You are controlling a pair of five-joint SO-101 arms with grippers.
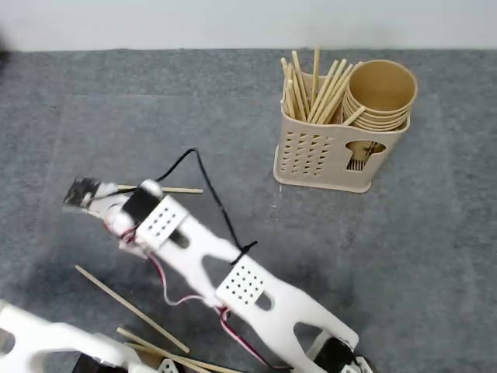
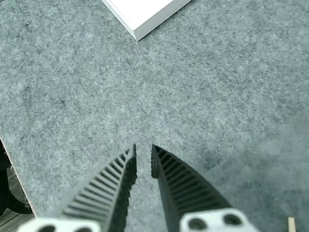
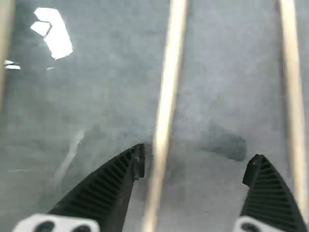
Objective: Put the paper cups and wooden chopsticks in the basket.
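A beige perforated basket stands at the back right. It holds a stack of paper cups and a bundle of wooden chopsticks. One loose chopstick lies on the mat beside my right arm's wrist. My right gripper sits at the left of the mat, low over it. It is open, with a chopstick lying on the mat just inside one finger and another chopstick outside the other. My left gripper is shut on nothing, above bare mat.
More loose chopsticks lie near the front left, some at the front edge by the left arm. A white flat object and the table edge lie close to the left gripper. The grey mat spreads wide in front of the basket.
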